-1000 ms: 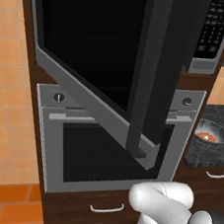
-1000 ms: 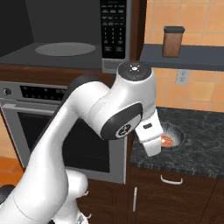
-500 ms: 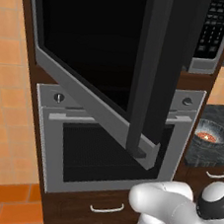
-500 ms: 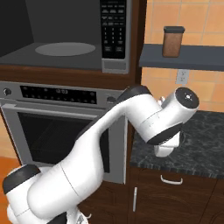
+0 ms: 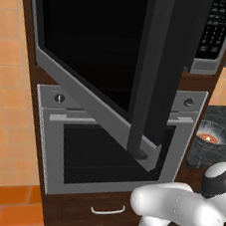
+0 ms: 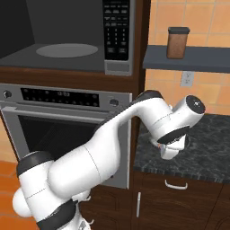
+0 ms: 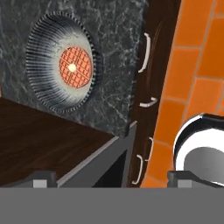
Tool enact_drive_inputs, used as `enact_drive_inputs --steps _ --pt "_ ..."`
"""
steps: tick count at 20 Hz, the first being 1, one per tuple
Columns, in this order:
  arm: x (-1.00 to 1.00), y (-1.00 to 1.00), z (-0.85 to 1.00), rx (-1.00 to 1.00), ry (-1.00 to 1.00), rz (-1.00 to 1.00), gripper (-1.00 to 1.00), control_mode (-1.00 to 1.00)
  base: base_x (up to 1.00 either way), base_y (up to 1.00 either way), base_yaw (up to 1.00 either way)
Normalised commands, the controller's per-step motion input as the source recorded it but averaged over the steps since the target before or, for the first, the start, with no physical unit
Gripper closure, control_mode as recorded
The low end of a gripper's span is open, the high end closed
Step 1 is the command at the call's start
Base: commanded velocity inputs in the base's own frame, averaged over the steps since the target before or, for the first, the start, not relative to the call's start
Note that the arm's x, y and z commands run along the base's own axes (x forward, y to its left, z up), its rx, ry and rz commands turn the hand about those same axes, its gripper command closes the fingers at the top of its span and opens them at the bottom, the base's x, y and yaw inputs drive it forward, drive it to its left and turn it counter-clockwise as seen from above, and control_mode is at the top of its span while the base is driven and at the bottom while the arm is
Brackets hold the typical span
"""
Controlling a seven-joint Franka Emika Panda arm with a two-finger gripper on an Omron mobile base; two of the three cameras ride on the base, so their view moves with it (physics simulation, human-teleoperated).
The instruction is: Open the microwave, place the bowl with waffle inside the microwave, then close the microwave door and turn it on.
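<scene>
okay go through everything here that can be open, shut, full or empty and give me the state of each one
microwave door: swung wide open.
microwave: cavity empty, turntable bare.
bowl with waffle: on the dark counter, waffle inside, not held.
oven: door shut.
pincer: open, above the bowl, holding nothing.
jar: lidded, on the shelf.

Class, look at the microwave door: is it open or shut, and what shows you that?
Open. The microwave door swings out over the oven, and the microwave shows its bare cavity and turntable.
</scene>
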Motion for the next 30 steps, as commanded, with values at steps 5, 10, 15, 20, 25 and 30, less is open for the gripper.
enact_drive_inputs --steps 5,10,15,20,25,30 --pt "0.42 -0.14 -0.76 0.10 -0.02 0.00 -1.00 -1.00 0.00 0.00 0.00" --pt "0.55 -0.07 -0.52 0.03 0.00 0.00 -1.00 -1.00 0.00 0.00 0.00" --pt "0.47 -0.28 -0.22 0.01 0.00 -0.04 -1.00 -1.00 0.00 0.00 0.00" --pt "0.36 -0.28 -0.41 0.00 0.00 -0.05 -1.00 -1.00 0.00 0.00 0.00" --pt "0.41 -0.33 -0.33 0.01 0.00 -0.03 -1.00 -1.00 0.00 0.00 0.00" --pt "0.34 -0.25 -0.39 0.00 0.00 -0.02 -1.00 -1.00 0.00 0.00 0.00"
